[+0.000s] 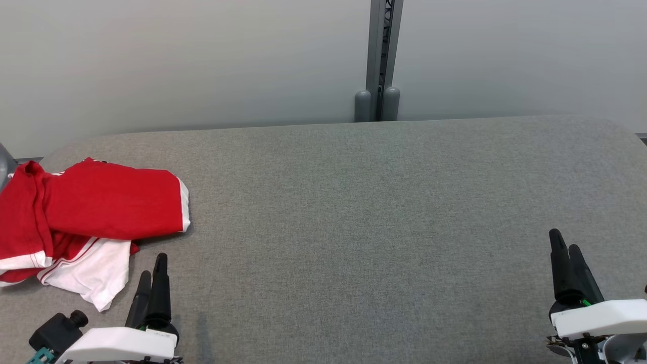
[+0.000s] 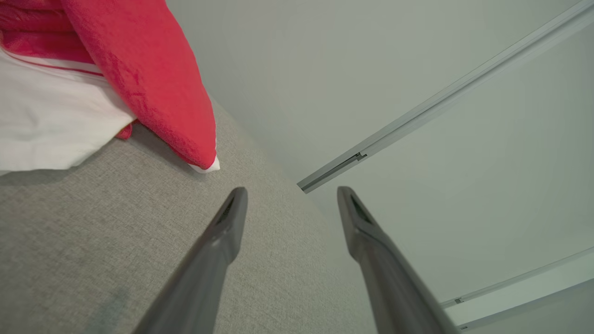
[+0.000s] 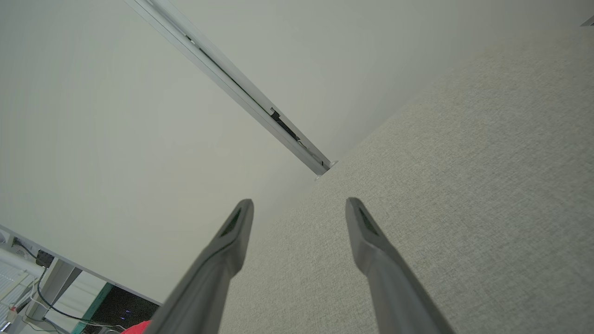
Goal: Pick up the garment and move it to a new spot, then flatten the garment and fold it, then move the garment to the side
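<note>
Here's the red-and-white garment [image 1: 101,202], lying crumpled at the far left of the grey bench [image 1: 354,227], with a red flap folded over the white part. The left pincer [image 1: 153,267] sits just beside its near edge, fingers spread, not touching cloth. Across on the right, the right pincer [image 1: 564,241] is spread too, gripping nothing, well apart from the garment.

Garment [image 1: 101,202]: bright red w/ white edge trim, thin red/white stripes, white part at its near side. Desk [image 1: 354,227] under garment: plain mid-grey weave. Left claw [image 1: 153,264] by garment: black fingers, white housing. Right claw [image 1: 564,239], well apart from garment: same black/white. Wall [image 1: 202,60] pale grey; post [image 1: 384,50] darker grey.
</note>
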Available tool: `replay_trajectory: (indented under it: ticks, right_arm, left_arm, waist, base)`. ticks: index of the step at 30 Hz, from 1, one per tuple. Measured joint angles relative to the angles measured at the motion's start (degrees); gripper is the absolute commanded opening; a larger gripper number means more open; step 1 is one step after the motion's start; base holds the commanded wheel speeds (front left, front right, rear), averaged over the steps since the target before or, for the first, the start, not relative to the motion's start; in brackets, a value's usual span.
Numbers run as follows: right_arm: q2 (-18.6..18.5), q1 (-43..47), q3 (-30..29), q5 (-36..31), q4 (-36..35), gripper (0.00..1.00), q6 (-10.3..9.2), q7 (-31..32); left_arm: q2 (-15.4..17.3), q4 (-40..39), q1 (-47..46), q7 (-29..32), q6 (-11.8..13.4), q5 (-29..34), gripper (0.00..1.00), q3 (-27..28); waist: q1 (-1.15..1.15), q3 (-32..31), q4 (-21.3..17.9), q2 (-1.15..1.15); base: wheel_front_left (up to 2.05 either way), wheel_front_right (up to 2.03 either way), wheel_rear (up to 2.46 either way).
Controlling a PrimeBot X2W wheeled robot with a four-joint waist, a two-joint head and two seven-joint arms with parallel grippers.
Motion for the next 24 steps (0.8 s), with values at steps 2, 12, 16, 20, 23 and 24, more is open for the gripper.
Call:
replay_trajectory:
  ticks: [2,12,16,20,23,24]
  right_arm:
    - [-0.22,0.09,0.16,-2.35,-0.15,1.00,0.00,-0.46]
    - [-0.74,0.74,0.92,-12.32,-1.10,1.00,0.01,-2.40]
    - [-0.97,1.15,1.23,-15.50,-1.15,1.00,0.01,-2.97]
    - [-1.04,1.24,1.27,-18.51,-1.19,1.00,0.01,-3.77]
    - [-1.05,1.45,1.45,-20.83,-1.23,1.00,0.01,-4.25]
    - [-1.05,1.52,1.53,-21.43,-1.24,1.00,0.01,-4.42]
  left_arm:
    - [0.02,0.10,0.57,-0.31,0.08,2.22,1.00,0.00]
    - [0.14,0.42,1.54,-2.13,0.34,12.79,1.00,-0.05]
    - [0.26,0.18,1.62,-2.88,0.49,16.57,1.00,-0.07]
    - [0.53,-0.53,1.87,-3.58,0.49,20.39,1.00,-0.41]
    - [0.77,-0.84,2.22,-4.11,0.49,22.90,1.00,-0.83]
    - [0.85,-0.90,2.42,-4.16,0.49,23.60,1.00,-0.93]
  waist:
    - [0.00,-0.03,-0.06,0.00]
    - [0.00,-0.12,-0.24,0.00]
    - [0.00,-0.22,-0.21,0.00]
    - [0.00,-0.32,-0.19,0.00]
    - [0.00,-0.42,-0.23,0.00]
    - [0.00,-0.44,-0.25,0.00]
  base:
    - [0.00,0.00,0.00]
    - [0.00,0.00,0.00]
    - [0.00,0.00,0.00]
    - [0.00,0.00,0.00]
    - [0.00,0.00,0.00]
    - [0.00,0.00,0.00]
